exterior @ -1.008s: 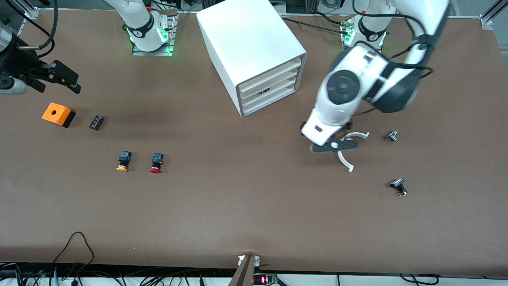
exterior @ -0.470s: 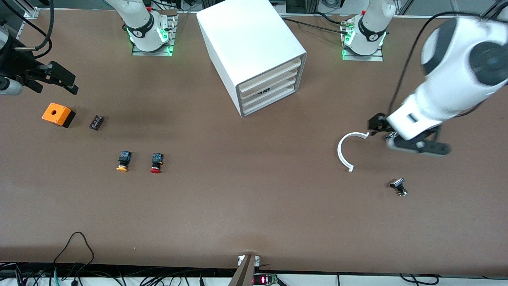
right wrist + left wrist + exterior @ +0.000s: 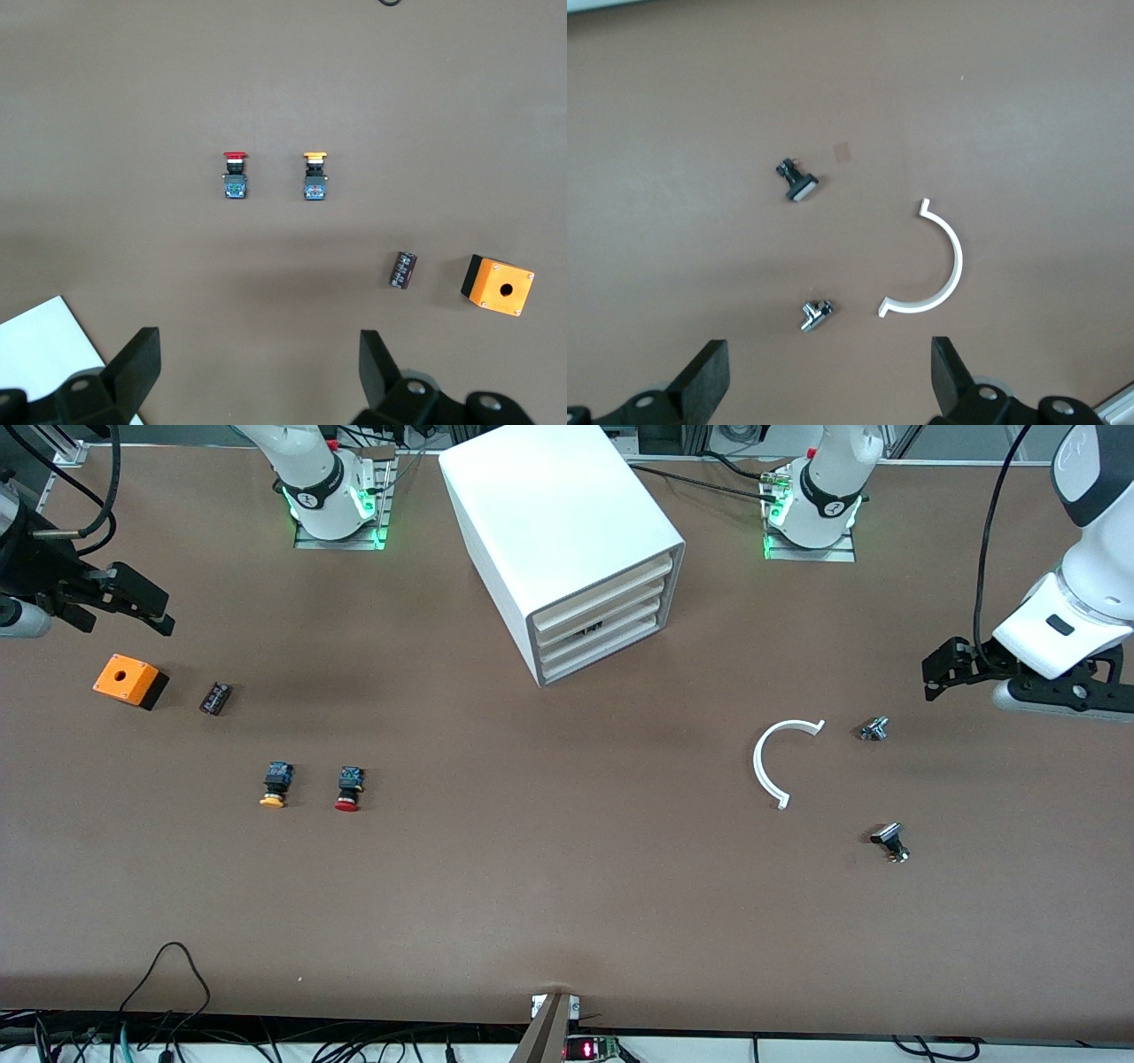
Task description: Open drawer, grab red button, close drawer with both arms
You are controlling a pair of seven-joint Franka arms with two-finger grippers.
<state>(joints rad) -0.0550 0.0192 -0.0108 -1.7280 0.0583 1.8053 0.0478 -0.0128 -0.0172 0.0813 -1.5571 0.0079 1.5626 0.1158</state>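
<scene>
Biggest change from a second ago: left gripper [image 3: 939,669] has swung off the white C-shaped clip [image 3: 772,762] and way out toward the left arm's end of the table, now hanging over bare tabletop close to the edge. Right gripper [image 3: 146,607] barely shifted, still parked in the air over the right arm's end, just above the orange box [image 3: 128,680].

Going across the front view: right arm comes down from its base and out to the table's edge, fingers [image 3: 133,359] spread wide, holding nothing. Then the orange box with a hole in it, a small dark capacitor [image 3: 215,697] beside it. Nearer the camera, yellow-capped button [image 3: 275,784] and the red button [image 3: 349,788] side by side on the table, caps pointing toward the camera, untouched.

Middle: white cabinet [image 3: 567,540] set at an angle, all drawers [image 3: 602,622] pushed in.

Then the C-shaped clip lying flat, a small silver metal part [image 3: 874,729] just beside its end, a black-and-silver part [image 3: 889,840] nearer the camera. Left arm bent out over that end, wrist tipped down, fingers [image 3: 709,381] wide apart too, empty.
</scene>
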